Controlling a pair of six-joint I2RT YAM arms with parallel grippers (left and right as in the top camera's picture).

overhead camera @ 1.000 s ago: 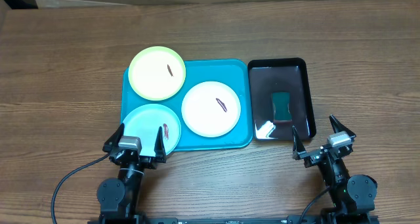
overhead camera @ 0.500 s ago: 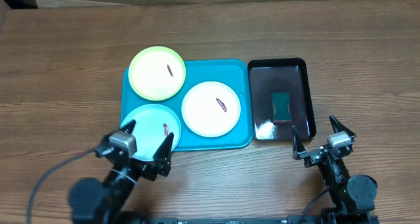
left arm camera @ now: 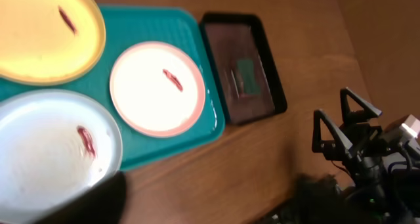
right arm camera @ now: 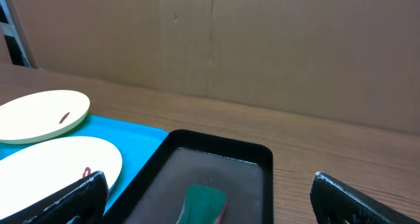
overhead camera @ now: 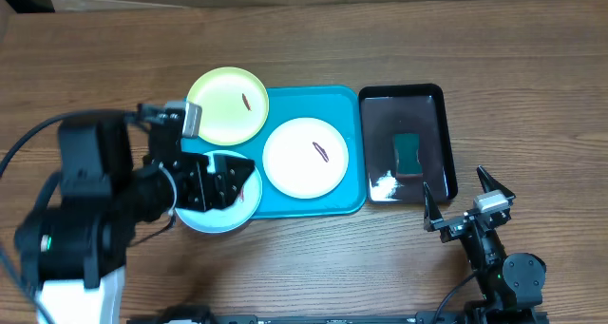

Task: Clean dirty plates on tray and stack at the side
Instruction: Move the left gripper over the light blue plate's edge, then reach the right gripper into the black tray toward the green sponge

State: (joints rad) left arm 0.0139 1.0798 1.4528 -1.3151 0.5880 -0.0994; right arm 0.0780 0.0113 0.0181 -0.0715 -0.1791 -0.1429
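The left gripper (overhead camera: 236,183) has swung over the light blue plate (left arm camera: 39,158) (spread unclear), so a first pickup looks likely. The right gripper (overhead camera: 452,179) idles, fingers apart.

On my remote feed, brown wood grain runs the length of the counter (overhead camera: 494,39). Mid-counter sits the turquoise tray (overhead camera: 347,105) with three plain, unpatterned plates: a pale yellow plate (overhead camera: 223,110), a white plate (overhead camera: 299,162) and a light blue plate (left arm camera: 46,145), each marked by a short reddish-brown smear. Toward the right edge, a glossy black tray (overhead camera: 404,110) carries a dark green sponge (overhead camera: 407,153). Plain tan cardboard (right arm camera: 262,40) lines the far edge.
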